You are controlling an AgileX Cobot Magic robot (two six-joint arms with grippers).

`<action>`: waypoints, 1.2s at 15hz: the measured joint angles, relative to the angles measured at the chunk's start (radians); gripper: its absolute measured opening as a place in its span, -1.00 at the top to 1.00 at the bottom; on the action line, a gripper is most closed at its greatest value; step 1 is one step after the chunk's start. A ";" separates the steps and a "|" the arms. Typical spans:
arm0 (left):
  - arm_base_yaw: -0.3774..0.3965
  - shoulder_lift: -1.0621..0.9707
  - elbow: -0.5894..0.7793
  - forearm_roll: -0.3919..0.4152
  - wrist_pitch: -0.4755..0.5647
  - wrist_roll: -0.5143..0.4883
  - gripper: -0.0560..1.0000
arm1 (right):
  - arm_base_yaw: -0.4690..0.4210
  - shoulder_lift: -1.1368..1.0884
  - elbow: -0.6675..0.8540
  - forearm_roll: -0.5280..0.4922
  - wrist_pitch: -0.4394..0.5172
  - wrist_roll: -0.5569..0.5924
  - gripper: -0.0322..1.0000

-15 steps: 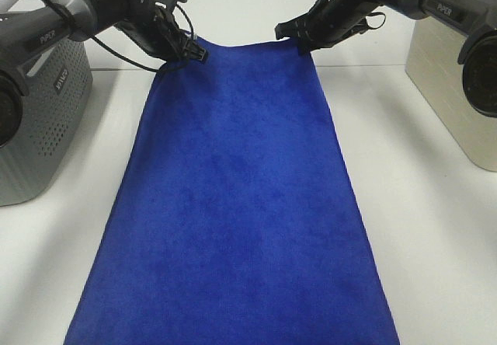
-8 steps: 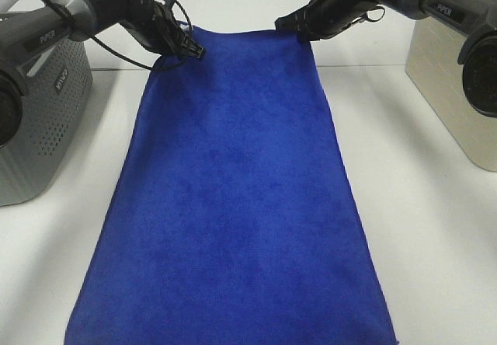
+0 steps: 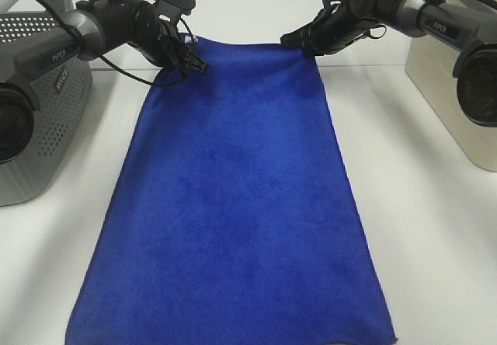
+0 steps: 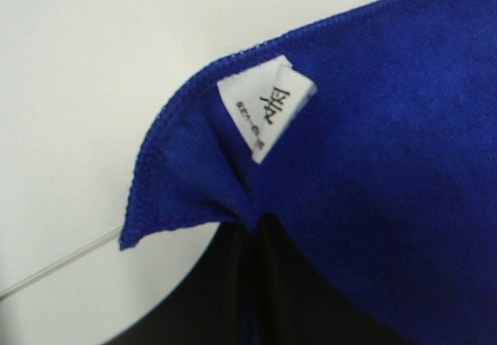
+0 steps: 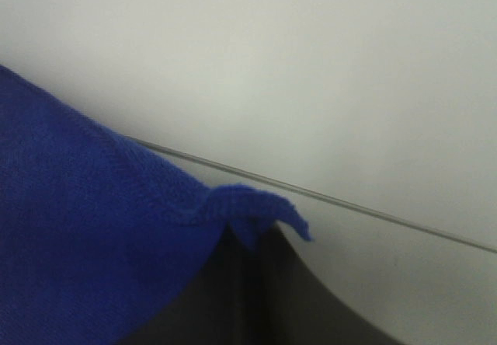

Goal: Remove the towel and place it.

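1. The towel (image 3: 233,205) is lying spread lengthwise down the white table (image 3: 435,228), running from the far edge, where both arms are holding it, to the near edge of the exterior view. It's sitting between the grey perforated box (image 3: 39,127) on the left and the beige box (image 3: 450,88) on the right, w/ bare table on both sides.

2. Change vs a sec ago: the far hem is riding a bit lower and flatter than half a sec back, when it was pulled up higher against the backdrop, and the grippers are sitting slightly closer to the tabletop. The body of the cloth is hardly shifting. Judgement: the arms are prob. easing the lifted end down or re-tensioning it, so the placing isn't finished; both corners are still pinched.

3. Left gripper (image 3: 192,59) is clamped together on the far-left corner. In the left wrist view the cloth is bunching into the closed jaws, w/ the white tag (image 4: 266,106) just beside the pinch pt.

4. Right gripper (image 3: 299,43) is likewise clamped on the far-right corner. The right wrist view is showing the stitched hem curling over the closed jaws.

5. So rel. to the grippers: the towel is touching both at its two far corners only, and the rest is trailing away from them toward the near edge, flat on the table.
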 joint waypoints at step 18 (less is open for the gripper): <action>0.053 0.000 0.000 0.052 -0.018 -0.170 -0.59 | -0.086 0.010 0.000 0.039 0.110 -0.017 -0.52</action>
